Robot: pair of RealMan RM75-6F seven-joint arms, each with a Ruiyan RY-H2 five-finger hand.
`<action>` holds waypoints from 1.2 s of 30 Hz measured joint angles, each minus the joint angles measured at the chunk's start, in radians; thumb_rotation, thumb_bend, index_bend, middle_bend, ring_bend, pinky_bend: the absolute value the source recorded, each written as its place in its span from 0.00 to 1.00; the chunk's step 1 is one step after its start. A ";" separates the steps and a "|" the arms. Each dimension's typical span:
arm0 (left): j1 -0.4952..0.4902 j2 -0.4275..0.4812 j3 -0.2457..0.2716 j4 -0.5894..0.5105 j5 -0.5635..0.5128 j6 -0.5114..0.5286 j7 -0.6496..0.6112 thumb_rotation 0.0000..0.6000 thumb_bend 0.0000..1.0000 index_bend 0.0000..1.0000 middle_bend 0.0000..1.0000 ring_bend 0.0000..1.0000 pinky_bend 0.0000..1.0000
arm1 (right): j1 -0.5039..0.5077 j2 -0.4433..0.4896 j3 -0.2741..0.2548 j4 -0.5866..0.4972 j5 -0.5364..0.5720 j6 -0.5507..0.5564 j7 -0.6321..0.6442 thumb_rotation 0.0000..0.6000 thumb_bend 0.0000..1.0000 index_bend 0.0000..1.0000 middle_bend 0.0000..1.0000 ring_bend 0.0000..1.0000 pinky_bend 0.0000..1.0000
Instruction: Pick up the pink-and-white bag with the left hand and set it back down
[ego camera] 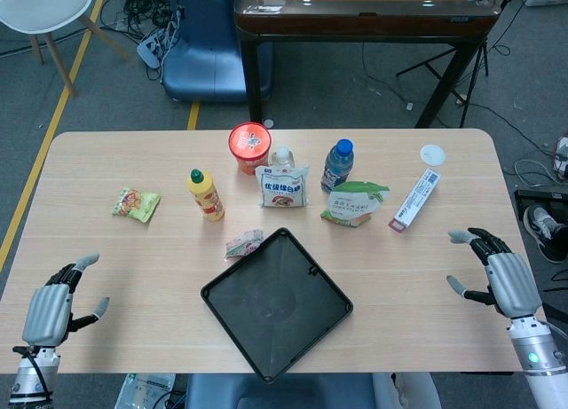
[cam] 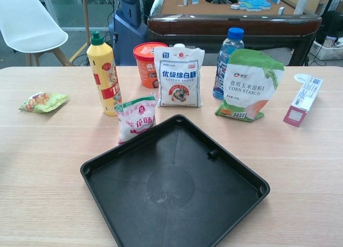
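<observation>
The pink-and-white bag (ego camera: 244, 244) (cam: 136, 117) lies on the table, touching the far left edge of the black tray (ego camera: 277, 303) (cam: 177, 188). My left hand (ego camera: 55, 310) hovers open near the table's front left corner, well to the left of the bag, holding nothing. At the front right, my right hand (ego camera: 497, 273) is open too, fingers spread. Neither hand shows in the chest view.
Behind the bag stand a yellow squeeze bottle (ego camera: 206, 194), a red cup (ego camera: 249, 146), a white sugar bag (ego camera: 282, 186), a blue-capped bottle (ego camera: 337, 164) and a green corn starch bag (ego camera: 353, 202). A small snack packet (ego camera: 136, 203) lies left; a white-and-pink box (ego camera: 415, 200) lies right.
</observation>
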 measured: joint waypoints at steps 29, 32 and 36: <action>-0.116 -0.001 -0.020 0.037 -0.030 -0.196 -0.065 1.00 0.27 0.16 0.23 0.22 0.27 | -0.006 0.034 0.064 -0.072 0.054 0.048 -0.084 1.00 0.23 0.24 0.32 0.16 0.20; -0.153 -0.010 -0.030 0.051 -0.045 -0.257 -0.085 1.00 0.27 0.14 0.23 0.22 0.27 | -0.006 0.038 0.069 -0.088 0.062 0.049 -0.096 1.00 0.23 0.24 0.32 0.16 0.20; -0.206 -0.032 -0.043 0.075 -0.070 -0.339 -0.115 1.00 0.25 0.11 0.22 0.22 0.27 | -0.005 0.044 0.068 -0.098 0.069 0.038 -0.101 1.00 0.23 0.24 0.32 0.16 0.20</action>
